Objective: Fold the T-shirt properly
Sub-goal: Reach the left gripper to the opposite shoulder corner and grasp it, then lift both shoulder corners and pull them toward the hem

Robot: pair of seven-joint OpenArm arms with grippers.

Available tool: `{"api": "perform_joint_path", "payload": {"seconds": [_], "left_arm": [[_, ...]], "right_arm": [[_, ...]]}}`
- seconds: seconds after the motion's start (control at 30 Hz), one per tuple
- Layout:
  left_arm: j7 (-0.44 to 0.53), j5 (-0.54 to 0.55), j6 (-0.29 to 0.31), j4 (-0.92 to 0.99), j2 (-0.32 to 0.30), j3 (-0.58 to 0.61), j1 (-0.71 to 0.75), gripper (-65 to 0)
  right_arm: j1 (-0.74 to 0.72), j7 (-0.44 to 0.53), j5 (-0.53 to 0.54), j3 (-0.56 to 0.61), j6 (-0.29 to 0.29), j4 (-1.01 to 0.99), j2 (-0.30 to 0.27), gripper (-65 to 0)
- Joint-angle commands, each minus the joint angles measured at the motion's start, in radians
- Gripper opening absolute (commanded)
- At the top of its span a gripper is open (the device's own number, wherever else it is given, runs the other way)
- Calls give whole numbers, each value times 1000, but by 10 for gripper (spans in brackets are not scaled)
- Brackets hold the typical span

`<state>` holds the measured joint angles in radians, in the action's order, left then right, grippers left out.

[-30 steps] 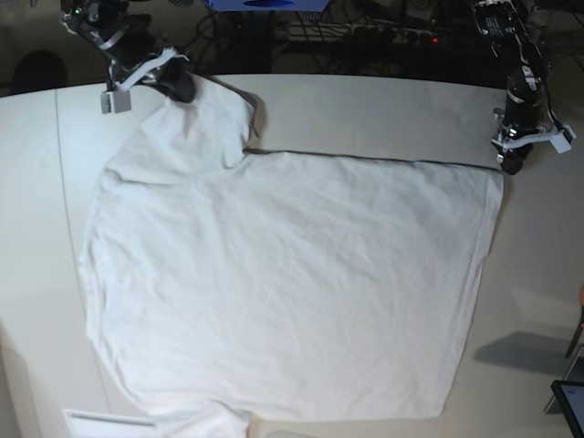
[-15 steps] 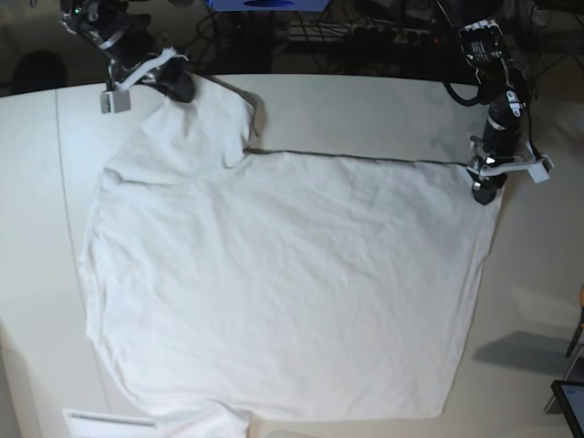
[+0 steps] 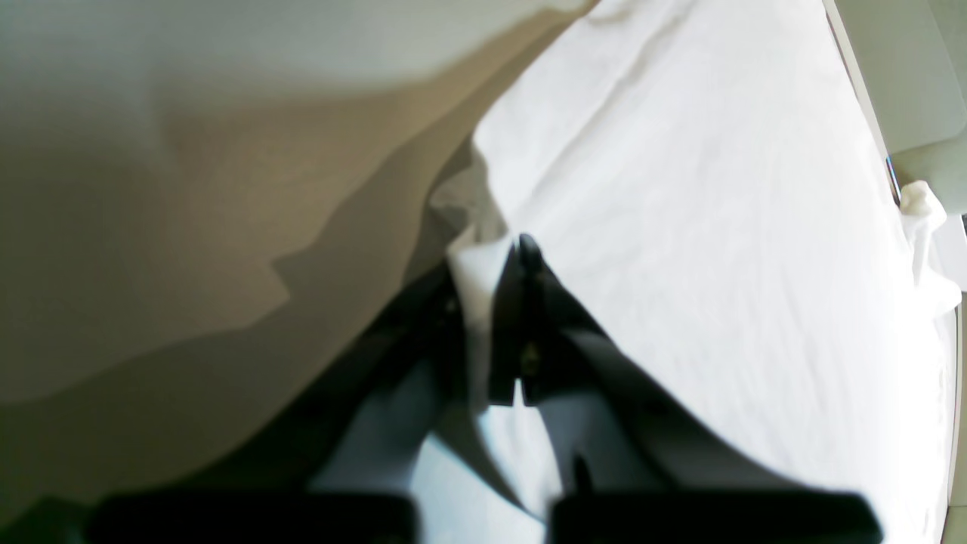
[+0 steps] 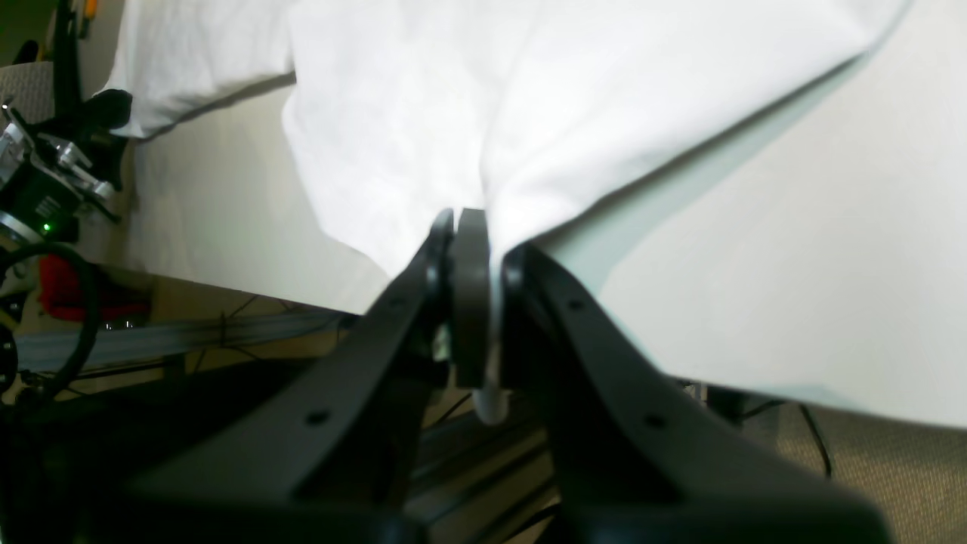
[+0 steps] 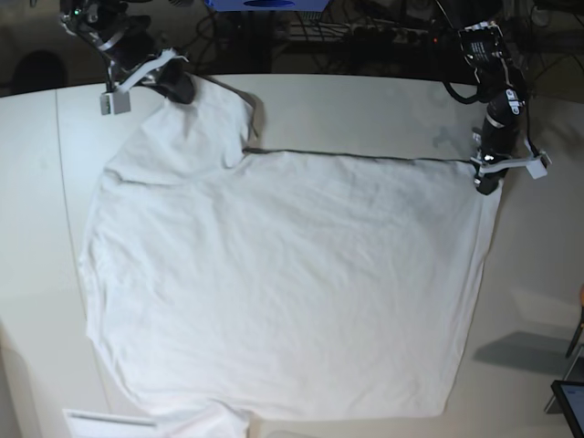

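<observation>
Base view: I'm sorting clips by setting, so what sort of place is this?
Probably a robotics lab or workshop, not a home. An off-white table carries a white T-shirt and a few other items, two robot arms stand at its far corners, and tangled cables and electronics sit behind it.

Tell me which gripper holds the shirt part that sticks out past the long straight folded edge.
The right gripper, at the base view's upper left: it is shut on the T-shirt flap jutting beyond that edge. The left gripper pinches the edge's own end corner.
</observation>
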<state>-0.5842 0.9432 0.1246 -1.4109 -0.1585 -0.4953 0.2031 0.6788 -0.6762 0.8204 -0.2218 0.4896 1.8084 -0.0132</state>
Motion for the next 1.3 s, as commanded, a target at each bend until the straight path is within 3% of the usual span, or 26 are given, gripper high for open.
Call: {"api": "perform_joint_path", "payload": {"seconds": [0.0, 0.1, 0.23, 0.6, 0.93, 1.17, 1.27], "left_arm": [[-32, -19, -18, -18, -11, -4, 25, -650], [-32, -20, -18, -71, -11, -6, 69, -650], [-30, -20, -18, -132, -34, -7, 120, -650], [-33, -20, -19, -393, -56, -9, 241, -650], [-32, -16, -21, -397, -52, -18, 229, -650], [-36, -17, -24, -396, 17, -118, 169, -650], [-36, -14, -90, -382, 17, -115, 157, -650]], "right_arm": [[5, 14, 18, -3, 16, 21, -23, -647], [8, 17, 43, -8, 25, 32, -55, -647], [23, 19, 63, -9, 88, 72, -87, -647], [-8, 13, 63, -1, 91, 181, -144, -647], [-218, -147, 63, -9, 88, 182, -147, -646], [-385, -267, 61, -11, 83, 178, -147, -646], [-446, -300, 63, -11, 33, 159, -146, -646]]}}
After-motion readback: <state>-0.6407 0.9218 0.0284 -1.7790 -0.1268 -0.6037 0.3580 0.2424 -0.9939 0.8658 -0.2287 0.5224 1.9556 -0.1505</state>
